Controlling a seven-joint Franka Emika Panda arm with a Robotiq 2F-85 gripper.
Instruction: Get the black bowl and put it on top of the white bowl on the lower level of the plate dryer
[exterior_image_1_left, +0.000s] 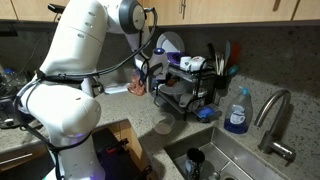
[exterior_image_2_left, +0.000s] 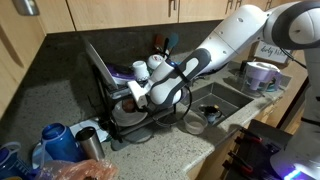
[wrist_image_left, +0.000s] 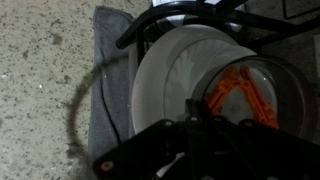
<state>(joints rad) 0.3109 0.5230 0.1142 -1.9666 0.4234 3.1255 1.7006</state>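
Rim grip suits the black bowl, unclear here, likely light, stiff, slick; hand (wrist_image_left: 195, 140), lower centre: pinching, nearly shut.

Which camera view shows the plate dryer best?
An exterior view shows the dryer best: both tiers and the utensil holder are plain. In an exterior view the arm hides much of the dryer. The wrist view shows only a few of its wires, close up.
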